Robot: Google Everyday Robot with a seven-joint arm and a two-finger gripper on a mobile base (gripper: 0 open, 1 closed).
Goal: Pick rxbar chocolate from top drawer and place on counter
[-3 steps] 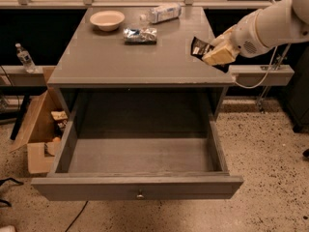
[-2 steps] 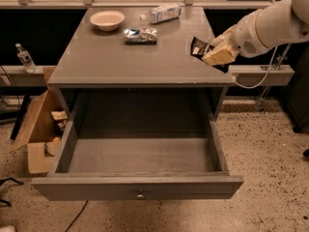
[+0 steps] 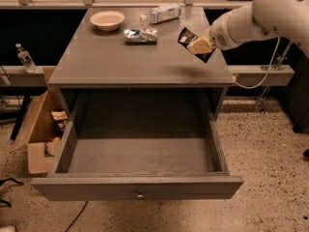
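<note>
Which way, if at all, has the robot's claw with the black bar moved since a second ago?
Yes. The gripper, shut on the rxbar chocolate, has moved left above the counter, closer to the silver foil packet.

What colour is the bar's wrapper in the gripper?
Black, shown in the camera view: the rxbar chocolate is held by the gripper over the counter.

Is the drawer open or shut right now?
Open: the drawer is pulled out from the cabinet, its inside showing. The gripper holds the chocolate bar over the right side of the counter.
</note>
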